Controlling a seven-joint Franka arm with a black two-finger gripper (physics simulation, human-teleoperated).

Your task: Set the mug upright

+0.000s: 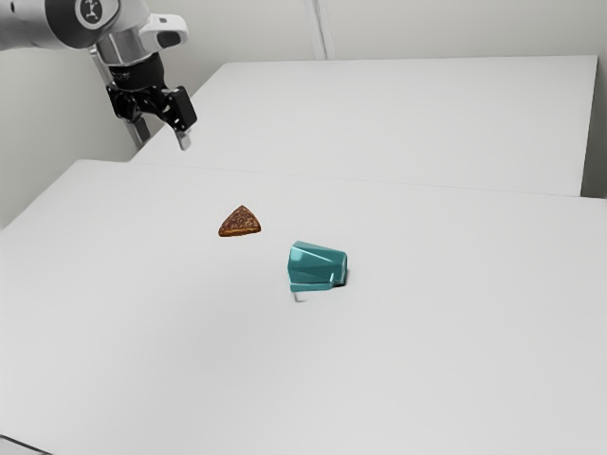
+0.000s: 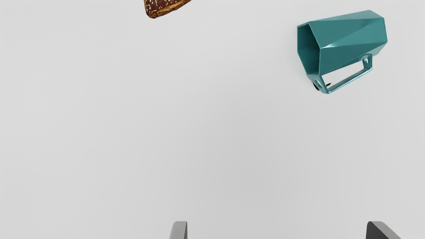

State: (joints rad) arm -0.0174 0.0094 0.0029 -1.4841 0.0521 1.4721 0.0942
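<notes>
High at the exterior view's upper left, the black gripper (image 1: 183, 138) hangs above the table, well apart from the mug. A teal faceted mug (image 1: 318, 266) lies on its side near the middle of the exterior view. In the wrist view the mug (image 2: 348, 41) shows its hollow mouth, and its handle lies along one side, toward the gripper. The two fingertips of the gripper (image 2: 277, 229) stand wide apart with nothing between them.
A brown, seed-topped wedge of bread (image 1: 240, 222) lies on the white table (image 1: 171, 332), a short way from the mug on the side toward the arm. Behind stands another white surface (image 1: 408, 114).
</notes>
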